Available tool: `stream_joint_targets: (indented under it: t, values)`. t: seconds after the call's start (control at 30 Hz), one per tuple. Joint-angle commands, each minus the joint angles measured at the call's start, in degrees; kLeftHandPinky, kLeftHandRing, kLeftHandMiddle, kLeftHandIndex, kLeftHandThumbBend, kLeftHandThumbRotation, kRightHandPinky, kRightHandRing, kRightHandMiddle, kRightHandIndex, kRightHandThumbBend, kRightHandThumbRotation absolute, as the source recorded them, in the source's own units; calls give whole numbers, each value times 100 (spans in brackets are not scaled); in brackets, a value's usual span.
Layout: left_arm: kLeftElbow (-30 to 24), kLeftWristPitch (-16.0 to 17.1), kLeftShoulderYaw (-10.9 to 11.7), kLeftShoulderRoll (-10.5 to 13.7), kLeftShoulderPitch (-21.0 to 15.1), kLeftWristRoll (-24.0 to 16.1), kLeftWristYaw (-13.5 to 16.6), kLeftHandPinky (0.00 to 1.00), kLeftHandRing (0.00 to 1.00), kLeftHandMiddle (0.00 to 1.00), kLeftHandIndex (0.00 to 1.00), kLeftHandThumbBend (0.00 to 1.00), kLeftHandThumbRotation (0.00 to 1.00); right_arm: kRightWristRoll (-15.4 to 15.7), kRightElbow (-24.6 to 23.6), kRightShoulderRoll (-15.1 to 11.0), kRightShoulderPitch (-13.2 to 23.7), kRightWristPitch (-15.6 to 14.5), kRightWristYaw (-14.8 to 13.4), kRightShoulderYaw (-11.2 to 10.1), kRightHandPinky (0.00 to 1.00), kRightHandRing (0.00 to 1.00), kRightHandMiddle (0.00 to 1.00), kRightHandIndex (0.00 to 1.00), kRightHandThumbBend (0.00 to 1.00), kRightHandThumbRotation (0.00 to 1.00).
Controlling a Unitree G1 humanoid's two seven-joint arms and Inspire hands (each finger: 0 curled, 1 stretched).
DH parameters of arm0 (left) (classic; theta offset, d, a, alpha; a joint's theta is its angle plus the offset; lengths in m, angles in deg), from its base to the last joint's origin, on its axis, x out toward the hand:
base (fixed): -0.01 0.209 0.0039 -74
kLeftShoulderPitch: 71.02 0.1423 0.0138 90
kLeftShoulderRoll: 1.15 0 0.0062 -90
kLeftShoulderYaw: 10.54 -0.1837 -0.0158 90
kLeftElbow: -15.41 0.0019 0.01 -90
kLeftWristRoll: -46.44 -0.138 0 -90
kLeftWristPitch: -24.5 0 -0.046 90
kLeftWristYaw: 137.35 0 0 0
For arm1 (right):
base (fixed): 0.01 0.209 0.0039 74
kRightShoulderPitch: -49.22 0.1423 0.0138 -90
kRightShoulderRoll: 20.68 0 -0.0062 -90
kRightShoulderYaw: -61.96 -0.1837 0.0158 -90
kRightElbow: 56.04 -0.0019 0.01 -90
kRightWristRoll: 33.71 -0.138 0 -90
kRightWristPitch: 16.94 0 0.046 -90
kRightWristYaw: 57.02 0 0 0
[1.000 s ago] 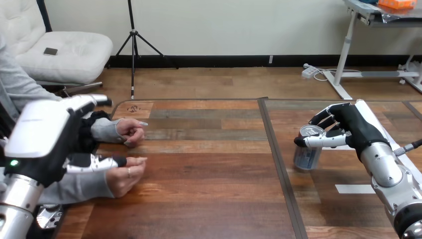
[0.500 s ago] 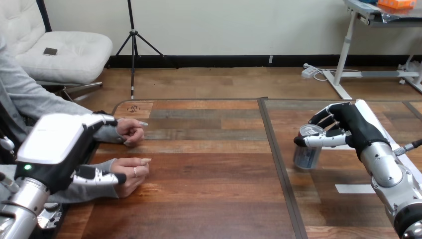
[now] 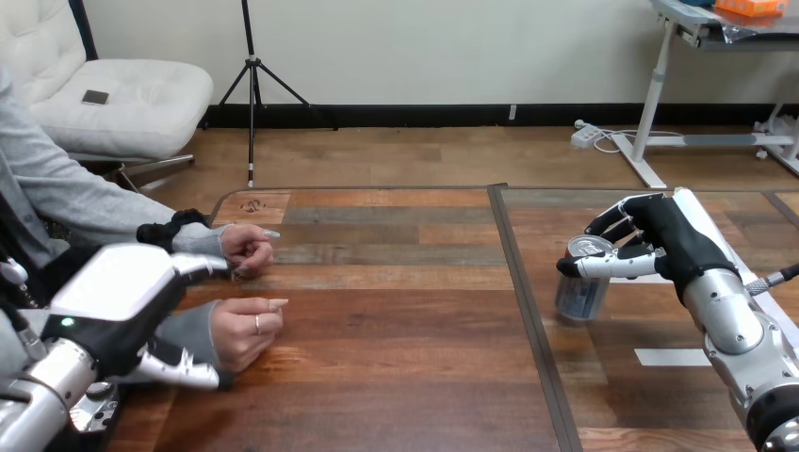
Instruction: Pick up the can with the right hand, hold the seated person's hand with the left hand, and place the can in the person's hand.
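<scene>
The left hand (image 3: 111,303) has sunk from above the person's nearer hand (image 3: 247,330) to its wrist. Its thumb (image 3: 188,375) now lies alongside that hand.

Found the can (image 3: 581,292) upright on the table (image 3: 396,377). Saw the right hand (image 3: 660,240) wrapped round the can from its right. Far left of the can, noted the person's nearer hand (image 3: 243,330) on the table, the person's farther hand (image 3: 247,247) behind it, and the left hand (image 3: 122,311) farther left again.
</scene>
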Motion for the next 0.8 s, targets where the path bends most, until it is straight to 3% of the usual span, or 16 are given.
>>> stream_joint_targets:
  t: [0.0, 0.3, 0.53, 0.77]
  values:
    - [-2, 50, -110, 257, -486, 237, -301, 75, 81, 84, 83, 100, 36, -79, -334, -189, 249, 199, -35, -80, 35, 38, 43, 46, 76, 0]
    - [9, -63, -285, 349, -529, 155, -385, 73, 78, 81, 80, 100, 30, -77, -334, -213, 213, 298, -79, -89, 35, 38, 43, 45, 77, 0]
    - [-51, -202, -359, 398, -539, 200, -684, 73, 79, 81, 80, 100, 25, -63, -331, -230, 210, 278, -86, -81, 35, 39, 42, 45, 77, 0]
    - [-62, -281, -454, 445, -566, 77, -677, 73, 78, 80, 79, 100, 25, -81, -337, -229, 202, 273, -77, -96, 35, 39, 43, 45, 77, 0]
